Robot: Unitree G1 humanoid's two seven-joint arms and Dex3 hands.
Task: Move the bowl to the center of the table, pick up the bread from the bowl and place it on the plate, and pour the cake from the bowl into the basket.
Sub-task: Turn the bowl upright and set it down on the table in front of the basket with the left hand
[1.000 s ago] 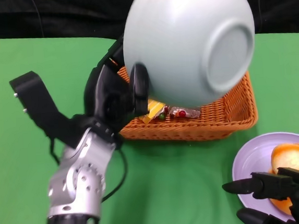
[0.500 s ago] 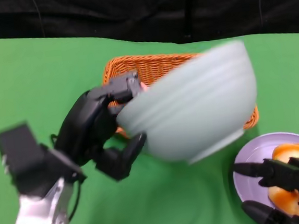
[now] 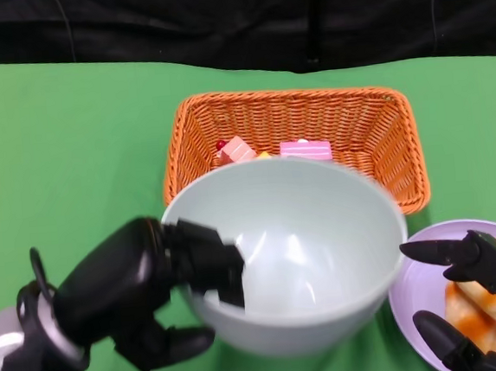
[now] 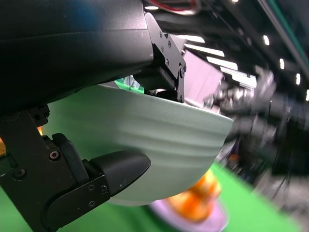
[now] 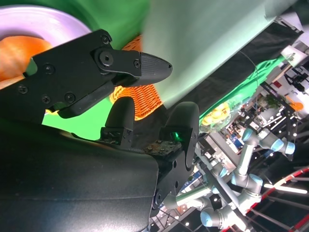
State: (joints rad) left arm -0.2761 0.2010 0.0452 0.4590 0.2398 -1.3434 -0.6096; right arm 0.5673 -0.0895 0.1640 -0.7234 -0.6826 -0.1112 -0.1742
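Note:
My left hand (image 3: 140, 295) grips the pale green bowl (image 3: 293, 251) by its near-left rim, fingers inside and thumb under the wall. The bowl is upright and empty, held in front of the orange wicker basket (image 3: 360, 124). In the left wrist view the bowl (image 4: 145, 145) is clamped between my fingers (image 4: 111, 174). Pink cake pieces (image 3: 306, 150) lie in the basket. The bread (image 3: 476, 313) sits on the purple plate (image 3: 413, 288) at the lower right. My right hand (image 3: 493, 303) hovers open over the plate, fingers spread, holding nothing; its own view shows the fingers (image 5: 96, 72) apart beside the bread (image 5: 19, 55).
Green cloth (image 3: 71, 149) covers the table, with bare room to the left of the basket. A black backdrop runs along the far edge. The plate lies close to the bowl's right side.
The bowl has swung from upside down over the basket back to upright and come down towards me. My left hand dropped with it. The cake now lies in the basket.

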